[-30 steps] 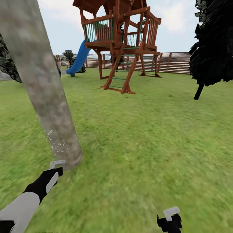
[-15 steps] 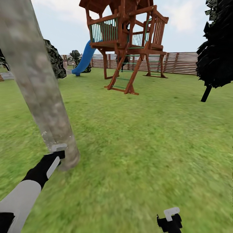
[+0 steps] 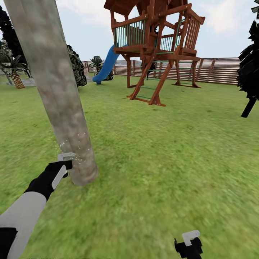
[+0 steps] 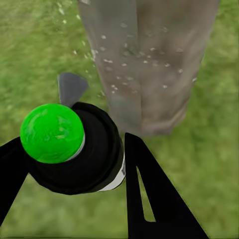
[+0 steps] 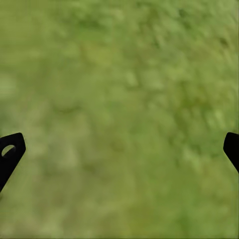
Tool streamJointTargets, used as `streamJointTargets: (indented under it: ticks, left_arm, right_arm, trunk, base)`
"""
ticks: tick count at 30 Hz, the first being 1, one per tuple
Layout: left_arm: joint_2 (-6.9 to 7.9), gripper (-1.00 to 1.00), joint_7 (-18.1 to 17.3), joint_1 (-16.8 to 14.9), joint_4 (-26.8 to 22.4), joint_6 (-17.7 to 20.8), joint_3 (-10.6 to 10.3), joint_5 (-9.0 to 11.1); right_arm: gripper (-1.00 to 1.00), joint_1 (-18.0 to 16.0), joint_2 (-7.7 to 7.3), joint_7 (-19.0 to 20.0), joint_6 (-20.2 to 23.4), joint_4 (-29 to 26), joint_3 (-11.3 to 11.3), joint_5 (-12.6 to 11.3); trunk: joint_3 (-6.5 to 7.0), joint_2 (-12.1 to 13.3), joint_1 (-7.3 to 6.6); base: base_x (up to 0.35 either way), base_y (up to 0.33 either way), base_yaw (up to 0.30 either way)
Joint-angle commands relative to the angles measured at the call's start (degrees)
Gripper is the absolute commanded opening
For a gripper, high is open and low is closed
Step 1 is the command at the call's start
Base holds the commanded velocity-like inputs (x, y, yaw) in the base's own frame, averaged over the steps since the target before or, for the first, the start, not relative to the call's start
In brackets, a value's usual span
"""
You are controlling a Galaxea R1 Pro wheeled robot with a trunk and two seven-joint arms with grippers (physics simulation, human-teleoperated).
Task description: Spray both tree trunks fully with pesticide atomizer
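Left jaws around pesticide atomizer (image 4: 74,149)

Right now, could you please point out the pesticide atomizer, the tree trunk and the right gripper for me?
pesticide atomizer (image 4: 74,149): left wrist view, on its black body between the fingers.
tree trunk (image 3: 61,104): head view, mid-height on the bark.
right gripper (image 5: 119,149): right wrist view, midway between its spread fingertips.
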Motion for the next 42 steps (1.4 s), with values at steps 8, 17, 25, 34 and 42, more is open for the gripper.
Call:
streamJointTargets:
  ticks: [8, 17, 25, 34, 42]
  left_arm:
    - [0.53, -1.00, 0.5, 0.6, -0.1, 0.1, -0.8, 0.5]
    - [1.37, -1.00, 0.5, 0.6, 0.0, 0.2, -0.3, 0.5]
    - [1.11, -1.00, 0.5, 0.6, 0.0, 0.0, -0.8, 0.5]
    - [0.81, -1.00, 0.6, 0.6, 0.2, 0.1, -0.9, 0.5]
    - [0.75, -1.00, 0.6, 0.5, 0.5, 0.0, -0.9, 0.5]
  right_arm:
    - [1.00, 0.0, -0.02, -0.4, -0.1, 0.0, -0.4, 0.6]
    - [1.00, 0.0, -0.02, -0.4, -0.1, 0.0, -0.4, 0.6]
    - [1.00, 0.0, -0.02, -0.3, -0.1, 0.0, -0.4, 0.6]
    - [1.00, 0.0, -0.02, -0.3, -0.1, 0.0, -0.4, 0.6]
    - [1.00, 0.0, -0.02, -0.3, -0.1, 0.0, -0.3, 0.6]
  trunk:
    - [-0.05, 0.0, -0.01]
    - [-0.05, 0.0, -0.01]
    - [-0.05, 0.0, -0.01]
    - [-0.05, 0.0, -0.01]
    - [-0.05, 0.0, -0.01]
  base:
    - [0.000, -0.093, 0.004]
    - [0.121, -0.255, 0.194]
    - [0.185, -0.235, 0.265]
    - [0.067, -0.258, 0.020]
    - [0.000, -0.272, 0.081]
